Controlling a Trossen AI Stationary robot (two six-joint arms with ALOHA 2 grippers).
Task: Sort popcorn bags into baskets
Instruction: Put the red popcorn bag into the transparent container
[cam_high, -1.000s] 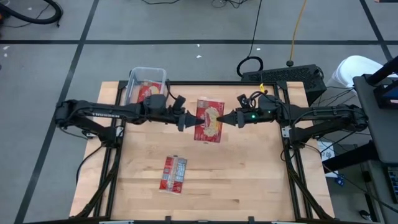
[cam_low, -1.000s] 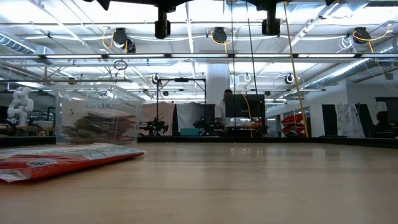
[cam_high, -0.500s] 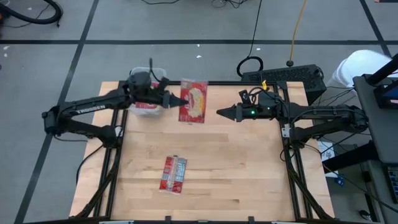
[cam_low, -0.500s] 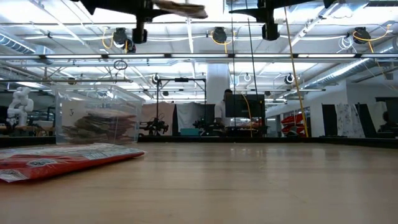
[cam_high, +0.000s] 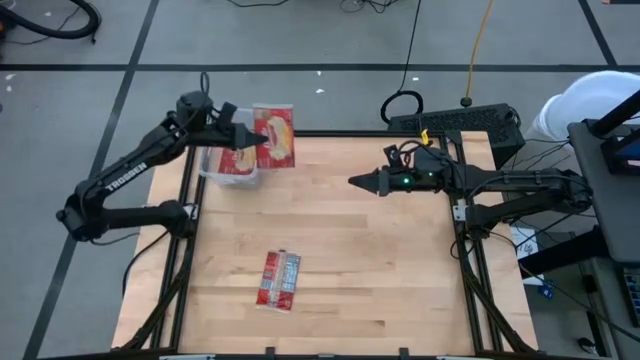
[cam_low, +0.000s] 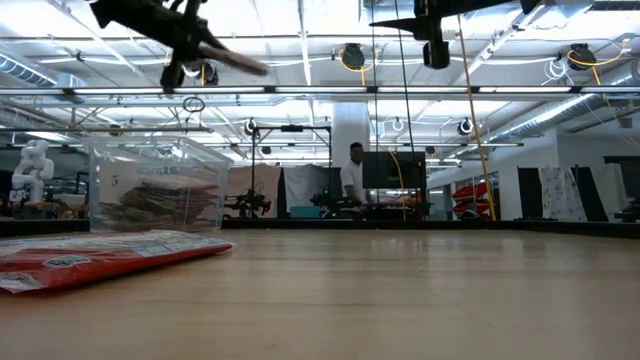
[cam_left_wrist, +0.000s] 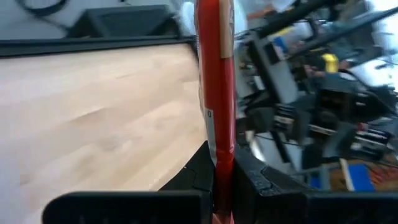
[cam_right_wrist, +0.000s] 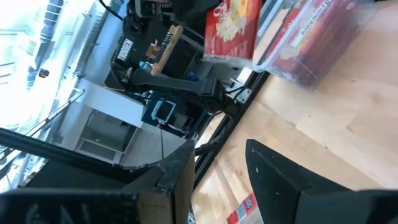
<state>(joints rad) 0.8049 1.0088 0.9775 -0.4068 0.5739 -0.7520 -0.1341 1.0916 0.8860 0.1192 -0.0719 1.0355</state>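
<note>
High view: left end effector pinches a popcorn bag edge-on, raised beside the basket for dropping in; right end effector waits parted, empty.

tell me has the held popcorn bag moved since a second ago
Yes. In the high view the held popcorn bag went from table centre toward the far-left corner, beside the basket.

The left gripper is reaching toward eleven o'clock, jaws pinched tight; the right gripper is hovering at one o'clock, jaws parted.
</note>
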